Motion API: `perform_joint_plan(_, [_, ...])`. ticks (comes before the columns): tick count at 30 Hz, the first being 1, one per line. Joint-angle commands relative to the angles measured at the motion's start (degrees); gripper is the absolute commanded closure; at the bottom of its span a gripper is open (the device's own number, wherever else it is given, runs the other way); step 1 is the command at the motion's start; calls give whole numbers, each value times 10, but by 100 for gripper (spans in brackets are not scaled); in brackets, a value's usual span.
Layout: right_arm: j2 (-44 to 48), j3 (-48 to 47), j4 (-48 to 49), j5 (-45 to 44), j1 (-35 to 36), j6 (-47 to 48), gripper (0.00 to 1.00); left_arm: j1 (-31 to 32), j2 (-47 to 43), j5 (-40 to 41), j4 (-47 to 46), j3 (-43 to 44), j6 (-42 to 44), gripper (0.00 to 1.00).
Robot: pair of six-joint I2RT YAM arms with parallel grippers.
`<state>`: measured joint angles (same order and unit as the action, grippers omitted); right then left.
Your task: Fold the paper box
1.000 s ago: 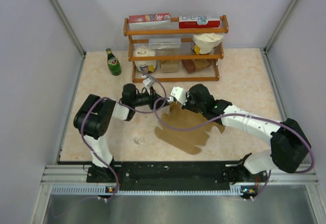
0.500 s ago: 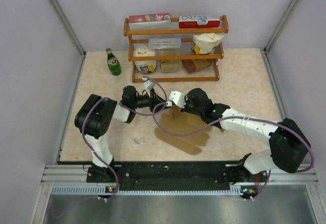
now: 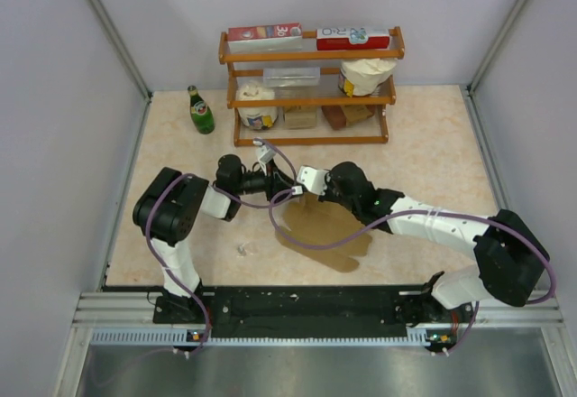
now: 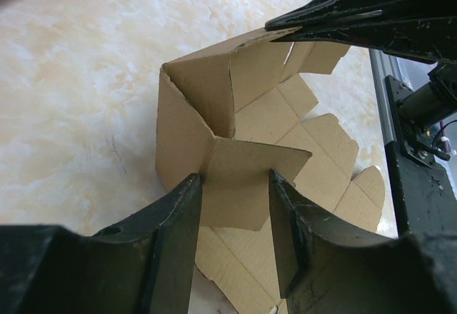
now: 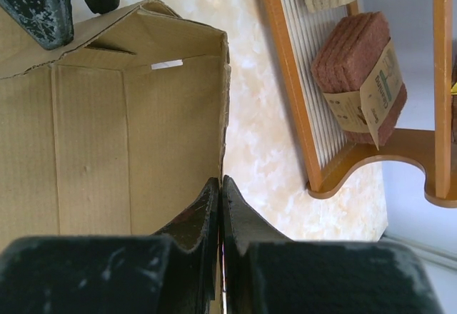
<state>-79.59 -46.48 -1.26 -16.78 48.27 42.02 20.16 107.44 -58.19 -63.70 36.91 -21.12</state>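
Note:
The paper box is a kraft-brown die-cut sheet lying mid-table, with one end folded up into walls. My right gripper is shut on the top edge of an upright wall. In the left wrist view its fingertips pinch that edge from the upper right. My left gripper is open, its fingers standing either side of a folded-in flap. From above, the left gripper and the right gripper meet at the box's raised far-left end.
A wooden shelf rack stands at the back with red-and-white cartons, a paper roll and brown blocks. A green bottle stands to its left. A small scrap lies on the table near the left arm.
The left jaws have spread wider around the flap. The right gripper has turned a little with the wall it holds, and the sheet's right side has drawn in.

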Motion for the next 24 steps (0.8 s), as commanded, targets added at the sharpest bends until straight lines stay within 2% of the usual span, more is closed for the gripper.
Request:
perform_joint_plan(1, [0, 4, 39, -26, 13, 10, 100, 1, 11, -24, -49, -4, -5, 52])
perform_joint_plan(7, [7, 5, 36, -27, 12, 12, 100, -8, 17, -46, -58, 2, -18, 44])
perform_joint_plan(12, [10, -1, 17, -19, 12, 13, 100, -31, 31, -67, -104, 8, -63, 36])
perform_joint_plan(20, [5, -6, -3, -11, 12, 11, 100, -40, 48, -71, -133, 14, -93, 34])
perform_joint_plan(24, [1, -6, -1, -13, 13, 10, 100, -40, 68, -86, -222, 14, -152, 33])
